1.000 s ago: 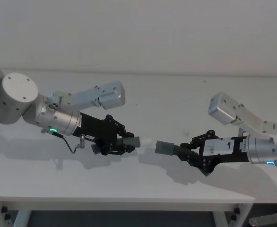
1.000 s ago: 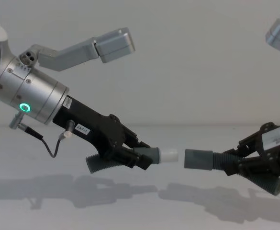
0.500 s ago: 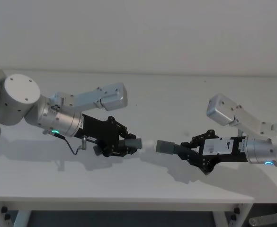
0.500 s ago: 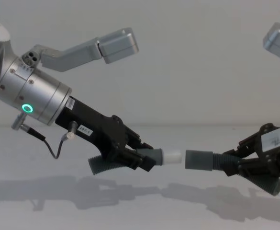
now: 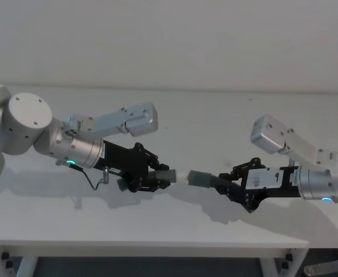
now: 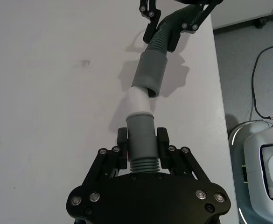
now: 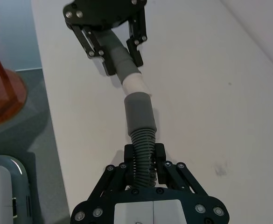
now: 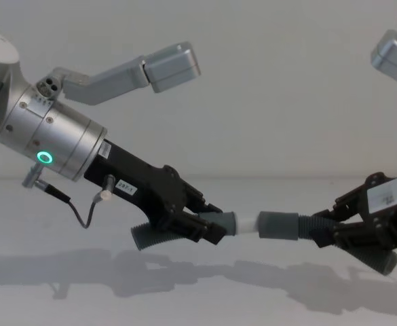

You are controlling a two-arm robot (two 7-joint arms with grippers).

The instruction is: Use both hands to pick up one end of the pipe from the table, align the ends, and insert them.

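Both pipe pieces hang above the white table (image 5: 157, 231). My left gripper (image 5: 151, 176) is shut on one dark grey piece (image 5: 166, 175), whose white tip (image 5: 181, 176) points right. The right gripper (image 5: 233, 186) is shut on the ribbed part of the other piece, whose grey collar (image 5: 200, 179) points left. In the chest view the white tip (image 8: 248, 223) meets the mouth of the collar (image 8: 278, 225), nearly in line. From the left wrist view the white tip (image 6: 138, 100) enters the collar (image 6: 150, 72) at a slight angle. From the right wrist view, the collar (image 7: 138, 112) covers the tip's (image 7: 135, 84) end.
The table's front edge (image 5: 157, 245) runs just below both arms. Beyond the table edge, the floor holds a brown round stand (image 7: 1, 93) and a grey robot base (image 6: 262, 158). A thin cable (image 8: 83, 214) loops under the left wrist.
The two grippers have closed in on each other. The gap between the white tip and the grey collar is gone, and the tip now sits at the collar's mouth.
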